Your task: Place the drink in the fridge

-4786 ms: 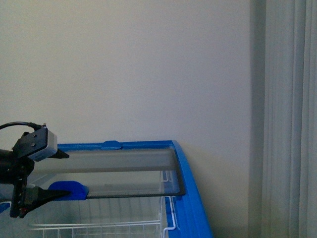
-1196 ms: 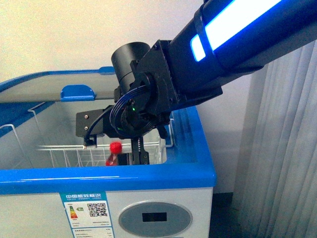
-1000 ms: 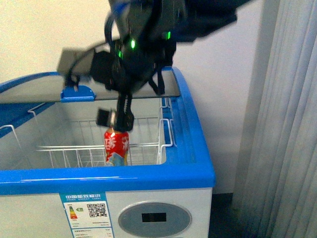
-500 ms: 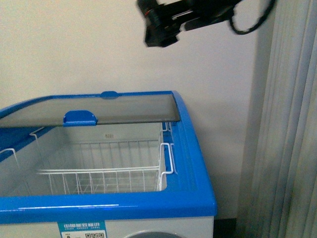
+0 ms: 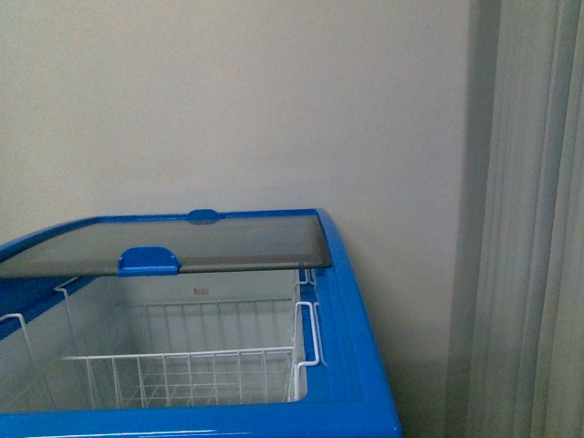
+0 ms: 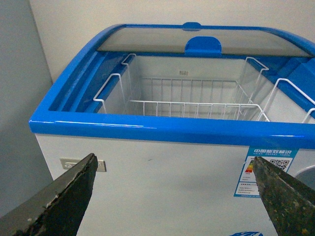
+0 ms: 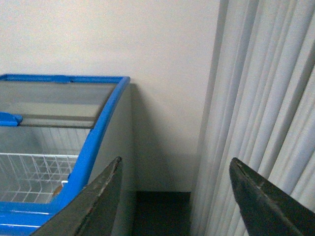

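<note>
The fridge (image 5: 351, 301) is a white chest freezer with a blue top rim. Its glass lid (image 5: 182, 242) is slid to the back, so the front is open over the white wire basket (image 5: 182, 365). A bit of the drink shows in the basket by the fridge's right wall. Neither arm shows in the front view. My left gripper (image 6: 173, 158) is open and empty in front of the fridge's white front wall (image 6: 162, 172), below the rim; the basket (image 6: 187, 105) looks empty from there. My right gripper (image 7: 175, 159) is open and empty, beside the fridge's right corner (image 7: 93, 137).
A pale pleated curtain (image 5: 529, 228) hangs right of the fridge and also shows in the right wrist view (image 7: 261, 98). A narrow dark floor gap (image 7: 162, 211) lies between fridge and curtain. A plain wall (image 5: 228, 109) stands behind. An energy label (image 6: 266, 164) is on the fridge's front.
Earlier the right arm was over the basket with a red-capped bottle below it. The arm has risen out of the front view. The bottle no longer shows there.
</note>
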Robot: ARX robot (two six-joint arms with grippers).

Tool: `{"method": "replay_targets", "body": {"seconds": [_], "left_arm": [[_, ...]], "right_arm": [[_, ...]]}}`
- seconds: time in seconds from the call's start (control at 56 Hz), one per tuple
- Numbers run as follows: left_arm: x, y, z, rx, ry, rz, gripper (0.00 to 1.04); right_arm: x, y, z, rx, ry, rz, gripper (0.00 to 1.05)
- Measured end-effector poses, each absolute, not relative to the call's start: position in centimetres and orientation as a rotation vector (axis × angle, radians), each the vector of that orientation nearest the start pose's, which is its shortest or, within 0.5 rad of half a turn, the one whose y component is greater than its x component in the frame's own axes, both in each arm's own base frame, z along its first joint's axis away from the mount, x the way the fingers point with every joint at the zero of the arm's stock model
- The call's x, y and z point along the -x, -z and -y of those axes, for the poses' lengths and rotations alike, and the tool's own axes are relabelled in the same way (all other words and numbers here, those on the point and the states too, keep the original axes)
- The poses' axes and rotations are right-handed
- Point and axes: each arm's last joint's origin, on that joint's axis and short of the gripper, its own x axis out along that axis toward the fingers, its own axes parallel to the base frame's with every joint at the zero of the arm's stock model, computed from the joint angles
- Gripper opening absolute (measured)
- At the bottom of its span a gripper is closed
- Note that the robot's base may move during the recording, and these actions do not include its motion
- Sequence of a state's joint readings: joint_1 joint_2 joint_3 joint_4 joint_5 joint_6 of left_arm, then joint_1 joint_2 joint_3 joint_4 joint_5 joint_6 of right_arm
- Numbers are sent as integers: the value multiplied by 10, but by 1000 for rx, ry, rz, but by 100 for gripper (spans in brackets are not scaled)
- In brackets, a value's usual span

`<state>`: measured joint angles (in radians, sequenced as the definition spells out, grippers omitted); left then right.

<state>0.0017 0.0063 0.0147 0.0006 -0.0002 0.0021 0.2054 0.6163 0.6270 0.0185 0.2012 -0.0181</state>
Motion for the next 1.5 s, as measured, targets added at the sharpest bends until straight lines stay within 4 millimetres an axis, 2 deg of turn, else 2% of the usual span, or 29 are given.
{"method": "replay_targets", "body": {"seconds": [0.071,0.214,0.268,0.357,0.446,0.696,1.5], "left_arm": [[-97,-168,0,-2,0,9,97],[-97,-168,0,-2,-2,9,97],[-97,-168,0,-2,-1,9,97],[-97,-168,0,-2,-2,9,97],[-97,-168,0,-2,-2,9,97],[-97,-168,0,-2,-2,9,97],[-97,-168,0,-2,-2,9,97]], "right_arm": [[-136,-307,-21,7,-12,49,56],[-134,-261,-15,15,-6,-7,28],[-134,-253,-14,16,-6,-18,21],[-129,-236,-6,15,-29,-18,2],[-124,-227,-1,11,1,-1,3],[-117,-200,0,11,-2,-11,3],[-98,-169,0,11,-2,-1,3]]}}
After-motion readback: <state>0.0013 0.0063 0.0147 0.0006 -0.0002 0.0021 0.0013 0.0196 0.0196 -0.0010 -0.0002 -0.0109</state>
